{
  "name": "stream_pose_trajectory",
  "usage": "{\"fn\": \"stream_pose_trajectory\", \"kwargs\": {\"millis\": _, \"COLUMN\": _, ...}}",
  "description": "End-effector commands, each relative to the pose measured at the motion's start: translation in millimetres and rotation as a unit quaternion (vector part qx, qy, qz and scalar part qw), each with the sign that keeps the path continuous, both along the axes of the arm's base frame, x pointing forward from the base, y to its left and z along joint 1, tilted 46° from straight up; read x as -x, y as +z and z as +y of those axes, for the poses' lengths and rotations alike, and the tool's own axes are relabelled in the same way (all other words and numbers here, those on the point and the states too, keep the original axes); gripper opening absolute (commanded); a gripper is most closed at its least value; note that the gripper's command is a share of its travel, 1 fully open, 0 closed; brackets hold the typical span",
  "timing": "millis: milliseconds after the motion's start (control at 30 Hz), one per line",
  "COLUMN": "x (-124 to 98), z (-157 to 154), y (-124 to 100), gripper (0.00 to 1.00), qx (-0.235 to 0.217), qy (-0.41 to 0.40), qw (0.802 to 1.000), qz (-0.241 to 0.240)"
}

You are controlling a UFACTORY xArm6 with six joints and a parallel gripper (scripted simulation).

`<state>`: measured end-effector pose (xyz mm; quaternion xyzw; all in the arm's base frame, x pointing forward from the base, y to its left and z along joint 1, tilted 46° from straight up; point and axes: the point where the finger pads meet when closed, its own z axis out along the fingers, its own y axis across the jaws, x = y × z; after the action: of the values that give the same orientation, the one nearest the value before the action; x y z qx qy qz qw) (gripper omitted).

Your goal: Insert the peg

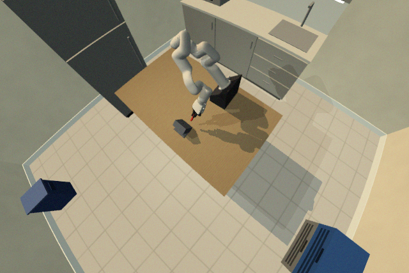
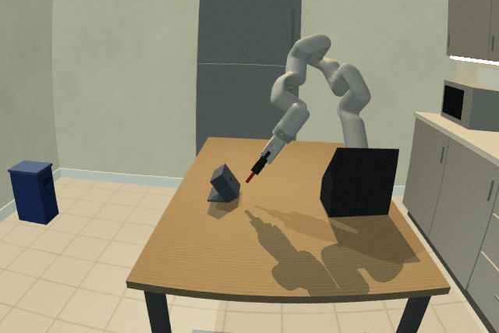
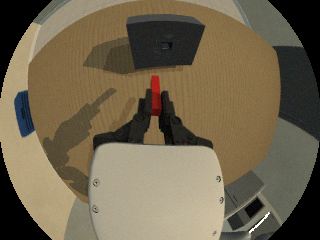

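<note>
1. My claw [image 3: 155, 108] is clamped on the peg [image 3: 155, 94], fingers pinched narrow around its rear, the red front end sticking out past the fingertips. So the pick-up is done.

2. From the exterior view, the peg [image 2: 255, 168] hangs in the air above the table [image 2: 281, 240], tilted down and to the left, its red tip pointing at the sloped panel [image 2: 224, 182]. Tip and panel are near but not touching; there is a visible gap.

3. Through my wrist view, the panel [image 3: 164, 42] sits straight ahead with its small dark hole [image 3: 168, 46] showing on the face. The peg lines up just a touch to the left of the hole, as far as I can judge.

4. The top view agrees: peg [image 1: 192, 117] up and to the right of the panel block [image 1: 181, 127], close by.

5. Score so far, I'd say roughly halfway: grasped, lifted, tilted to match the slope, brought near.

6. Left to do: nudge the tip onto the hole, drive along the peg's axis until it is fully seated, then open up and release.

7. The black box [image 2: 359, 181] stands well apart on the table, no bother to me.
</note>
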<state>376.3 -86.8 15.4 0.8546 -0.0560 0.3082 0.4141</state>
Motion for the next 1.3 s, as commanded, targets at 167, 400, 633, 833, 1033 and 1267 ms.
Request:
{"fn": "stream_pose_trajectory", "kwargs": {"millis": 167, "x": 1.3, "z": -4.1, "y": 8.3, "gripper": 0.0, "qx": 0.008, "qy": 0.027, "qw": 1.0, "qz": -0.006}}
{"fn": "stream_pose_trajectory", "kwargs": {"millis": 400, "x": 3.1, "z": -6.8, "y": 13.4, "gripper": 0.0, "qx": 0.013, "qy": 0.046, "qw": 0.999, "qz": -0.01}}
{"fn": "stream_pose_trajectory", "kwargs": {"millis": 633, "x": 5.3, "z": -8.9, "y": 18.1, "gripper": 0.0, "qx": 0.018, "qy": 0.065, "qw": 0.998, "qz": -0.013}}
{"fn": "stream_pose_trajectory", "kwargs": {"millis": 833, "x": 7.7, "z": -10.4, "y": 22.6, "gripper": 0.0, "qx": 0.022, "qy": 0.083, "qw": 0.996, "qz": -0.017}}
{"fn": "stream_pose_trajectory", "kwargs": {"millis": 1033, "x": 9.4, "z": -11.0, "y": 25.4, "gripper": 0.0, "qx": 0.025, "qy": 0.096, "qw": 0.995, "qz": -0.019}}
{"fn": "stream_pose_trajectory", "kwargs": {"millis": 1267, "x": 12.9, "z": -11.6, "y": 30.0, "gripper": 0.0, "qx": 0.029, "qy": 0.118, "qw": 0.992, "qz": -0.023}}
